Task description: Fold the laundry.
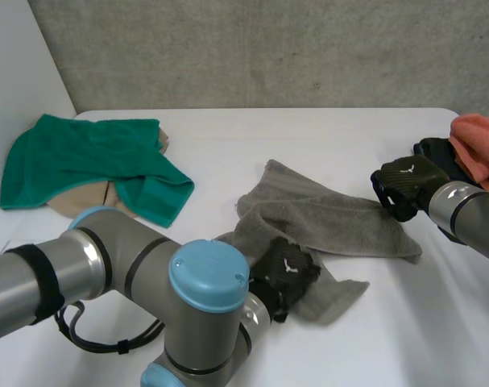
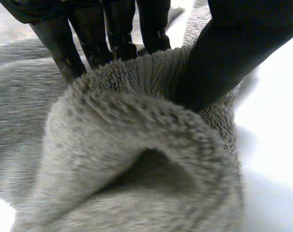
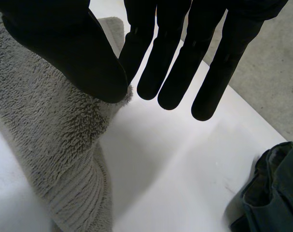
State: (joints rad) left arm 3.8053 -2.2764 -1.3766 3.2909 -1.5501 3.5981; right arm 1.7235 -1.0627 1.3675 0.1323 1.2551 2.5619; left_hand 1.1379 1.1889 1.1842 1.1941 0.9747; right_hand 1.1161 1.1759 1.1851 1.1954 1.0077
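Left hand (image 1: 284, 270) and right hand (image 1: 405, 185) pinch grey towel (image 1: 333, 218), green towel (image 1: 83, 153) lying apart.

I can't see the grey towel's (image 1: 333, 222) near edge behind my left arm (image 1: 204, 282), most of the beige cloth (image 1: 79, 201) under the green towel (image 1: 83, 157), or the orange cloth (image 1: 479, 141) past the head view's edge.

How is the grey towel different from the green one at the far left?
The grey towel lies mid-table, pinched by the left robot hand at its near edge and the right robot hand at its right end; the green towel is untouched. The grey towel lies on the bare table; the green towel partly covers a tan cloth. Both are rumpled and unfolded.
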